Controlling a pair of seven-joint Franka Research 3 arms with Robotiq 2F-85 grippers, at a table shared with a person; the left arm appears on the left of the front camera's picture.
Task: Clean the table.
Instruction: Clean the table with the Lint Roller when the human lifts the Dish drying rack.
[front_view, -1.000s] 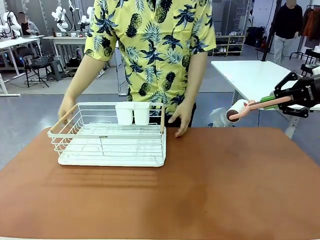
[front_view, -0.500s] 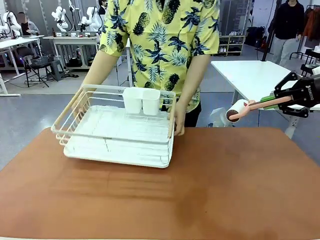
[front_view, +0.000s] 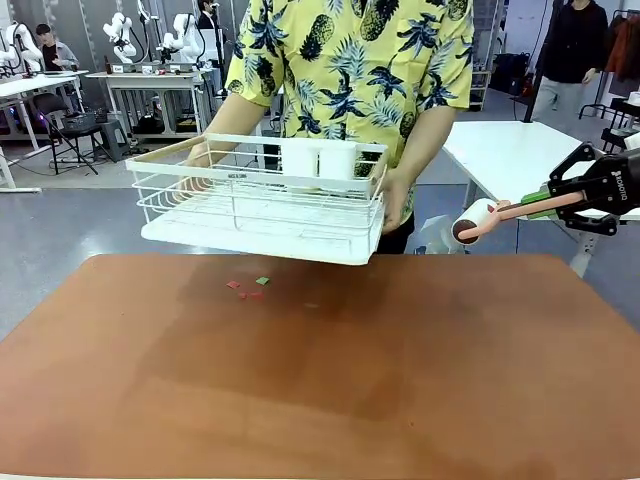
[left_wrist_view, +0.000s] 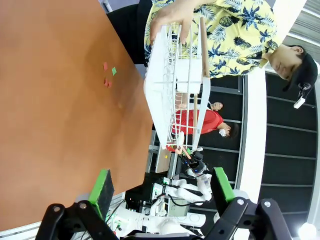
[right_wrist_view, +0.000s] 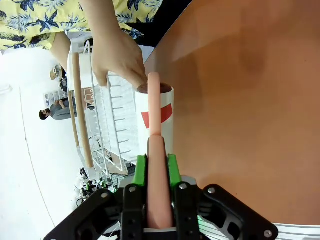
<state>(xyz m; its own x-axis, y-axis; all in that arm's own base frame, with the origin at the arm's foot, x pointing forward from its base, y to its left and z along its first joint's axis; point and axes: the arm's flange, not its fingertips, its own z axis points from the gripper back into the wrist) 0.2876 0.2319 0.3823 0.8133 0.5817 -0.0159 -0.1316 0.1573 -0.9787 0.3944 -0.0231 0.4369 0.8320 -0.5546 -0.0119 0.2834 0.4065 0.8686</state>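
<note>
Filling the lower half of the front view: table (front_view: 420, 390), reddish-brown, matte and smooth, far corners rounded, near edge and both sides cut off by the frame. Rolled sideways in the left wrist view, where part of its top lies behind the black fingers at the bottom. Cropped to one bare stretch in the right wrist view.

Held in the air above the far left part of the table, clear of the top: white wire dish rack (front_view: 260, 215), with a faint shadow beneath it. Gripped at its right end by a person's hand (front_view: 393, 200); the other hand at the left end mostly hidden behind the wires. Solid tray underside plain in the left wrist view, side wires in the front view. Two white cups (front_view: 320, 160) at the far rail.

Near the far right edge, up in the air: lint roller (front_view: 470, 225), pink handle pinched between the green pads of the right end effector (right_wrist_view: 157, 162).

Spread wide, with nothing between its pads: left end effector (left_wrist_view: 160, 185).

Lying on the top below the rack: a few scraps (front_view: 250, 287), red and green, too small to identify.
</note>
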